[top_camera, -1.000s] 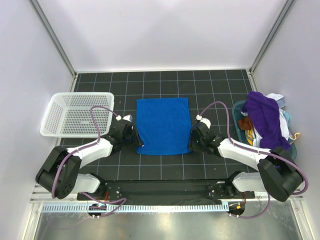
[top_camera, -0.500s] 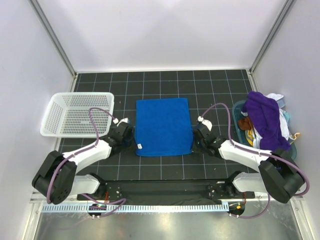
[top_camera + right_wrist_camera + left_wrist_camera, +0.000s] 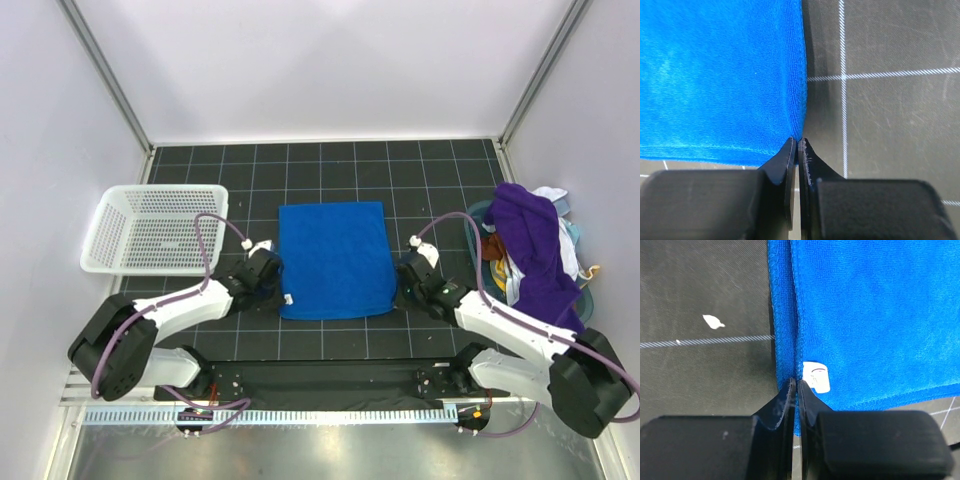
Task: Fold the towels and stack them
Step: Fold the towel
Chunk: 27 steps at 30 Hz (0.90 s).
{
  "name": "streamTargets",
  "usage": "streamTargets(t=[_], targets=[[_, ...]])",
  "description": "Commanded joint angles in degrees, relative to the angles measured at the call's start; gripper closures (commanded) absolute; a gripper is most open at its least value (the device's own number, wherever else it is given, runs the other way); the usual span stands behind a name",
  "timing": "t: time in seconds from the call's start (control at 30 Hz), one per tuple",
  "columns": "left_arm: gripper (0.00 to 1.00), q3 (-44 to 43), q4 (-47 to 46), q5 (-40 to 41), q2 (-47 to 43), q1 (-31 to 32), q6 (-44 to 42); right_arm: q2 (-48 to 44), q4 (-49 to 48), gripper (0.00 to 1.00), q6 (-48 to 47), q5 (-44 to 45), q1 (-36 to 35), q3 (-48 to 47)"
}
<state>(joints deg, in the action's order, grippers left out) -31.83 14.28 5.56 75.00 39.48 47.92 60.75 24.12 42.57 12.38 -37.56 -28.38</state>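
The royal blue towel lies folded flat in the middle of the black gridded table. My left gripper is at its near left corner, shut on the doubled edge beside a white label; blue cloth shows between the jaws at my left gripper. My right gripper is at the near right corner, and the towel runs into the closed tips of my right gripper. A purple towel hangs over a pile at the right, with white cloth beside it.
A white perforated basket stands at the left, about a hand's width from the left arm. A teal bin under the pile of cloths sits at the right edge, close to the right arm's cable. White walls close in the table's sides and back.
Both grippers have closed on the blue towel's near corners. The rumpled near left corner now lies flat, and the towel with both grippers has shifted slightly right and nearer.
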Motion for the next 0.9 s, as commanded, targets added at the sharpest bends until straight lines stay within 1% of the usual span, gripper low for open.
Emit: streamTargets(t=[0.0,0.1,0.13,0.17,0.2,0.23,0.27,0.3,0.33,0.37,0.4,0.47,0.5,0.53,0.63,0.67,0.7,0.73,0.77,0.8,0.83,0.87], targets=[[0.92,0.3,3.5,0.2,0.5,1.4,1.7,-3.2,4.1,0.92,1.6,0.6,-0.3,0.4],[0.91,1.2,4.3,0.9,-1.2,1.5,2.4,-4.7,4.4,0.91,2.1,-0.4,-0.3,1.3],[0.91,1.5,5.4,1.2,-1.8,1.5,2.9,-4.9,4.5,0.89,2.1,-0.5,-0.3,1.5],[0.86,1.5,5.9,1.5,-2.2,1.4,3.0,-5.1,4.5,0.85,2.0,-0.6,-0.4,1.6],[0.82,1.4,6.4,1.5,-3.2,1.4,3.1,-5.6,4.8,0.74,2.2,-0.4,-0.3,1.5],[0.79,1.0,7.5,1.6,-3.7,1.5,3.0,-5.9,4.7,0.67,2.0,-0.5,-0.3,1.4],[0.71,0.5,8.1,1.8,-4.2,1.5,2.8,-6.1,4.9,0.62,1.9,-0.5,-0.3,1.1],[0.68,0.0,8.9,2.0,-4.9,1.4,2.6,-6.3,5.1,0.53,1.7,-0.1,-0.3,0.0],[0.62,-1.6,10.5,3.0,-6.0,1.5,2.1,-6.3,5.5,0.49,1.4,0.4,-0.3,-0.8],[0.59,-2.5,11.2,3.7,-6.7,1.4,1.8,-6.2,5.6,0.45,1.1,1.0,-0.3,-2.7],[0.57,-3.5,11.7,4.5,-7.1,1.4,1.6,-5.8,5.6,0.38,0.7,2.0,-0.3,-3.8],[0.52,-6.2,13.0,7.6,-7.6,1.4,0.6,-3.4,5.2,0.34,-0.8,3.3,-0.1,-6.3],[0.50,-9.3,13.2,8.8,-7.3,1.1,-0.1,-1.9,4.9,0.32,-1.7,3.9,0.1,-9.5],[0.49,-11.0,13.4,9.6,-6.7,0.9,-0.6,1.3,3.8,0.32,-2.7,4.5,0.6,-11.2],[0.44,-17.0,11.0,12.9,-2.9,-1.0,-4.8,7.2,1.6,0.31,-7.0,3.6,3.7,-18.8],[0.44,-18.7,10.2,13.3,0.1,-1.9,-6.2,11.4,-0.8,0.31,-9.1,2.2,5.0,-20.5],[0.44,-20.3,8.4,13.5,1.7,-3.1,-7.3,13.2,-1.9,0.31,-9.8,1.2,7.5,-23.7],[0.44,-23.0,7.2,13.5,3.2,-5.8,-10.0,15.4,-5.2,0.31,-10.8,0.2,8.9,-25.0],[0.44,-24.1,5.5,13.2,5.1,-7.0,-11.4,19.0,-6.8,0.31,-11.5,-1.9,10.0,-26.1],[0.44,-25.4,3.3,11.1,8.7,-8.6,-12.4,21.3,-7.8,0.31,-12.3,-2.8,12.3,-29.0],[0.44,-28.1,2.2,10.4,11.0,-10.9,-14.8,23.3,-8.6,0.31,-12.9,-3.8,13.2,-30.5],[0.44,-29.4,1.1,9.7,13.0,-11.9,-16.1,25.2,-10.6,0.31,-13.5,-5.3,13.9,-31.9]])
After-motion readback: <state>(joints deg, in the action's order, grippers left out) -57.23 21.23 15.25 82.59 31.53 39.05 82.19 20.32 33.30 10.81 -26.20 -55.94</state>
